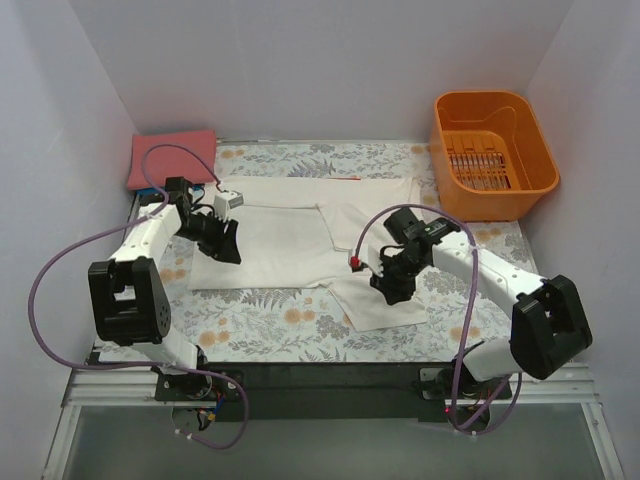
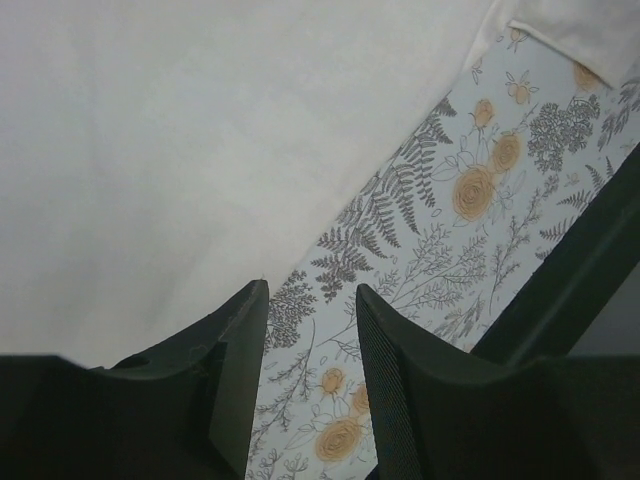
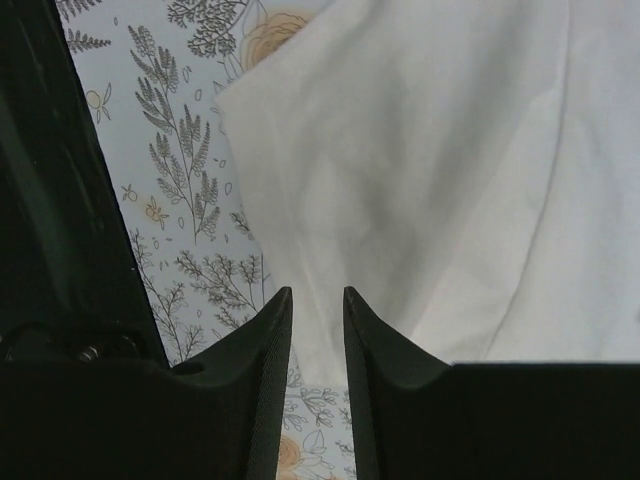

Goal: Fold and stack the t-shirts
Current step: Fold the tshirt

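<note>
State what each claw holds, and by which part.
Left claw: nothing, open beside the white t-shirt. Right claw: nothing, part open above the t-shirt's near right flap.

We found the spread t-shirt point(image 1: 290, 235) lying across the middle of the tabletop point(image 1: 260, 320), with one flap reaching toward the near right. The folded t-shirt point(image 1: 170, 157) sat at the far left corner, behind the spread one. The basket point(image 1: 495, 205) stood at the far right corner. The left end effector point(image 1: 228, 245) was over the spread t-shirt's left edge, and the right end effector point(image 1: 388, 290) was over its near right flap.
</note>
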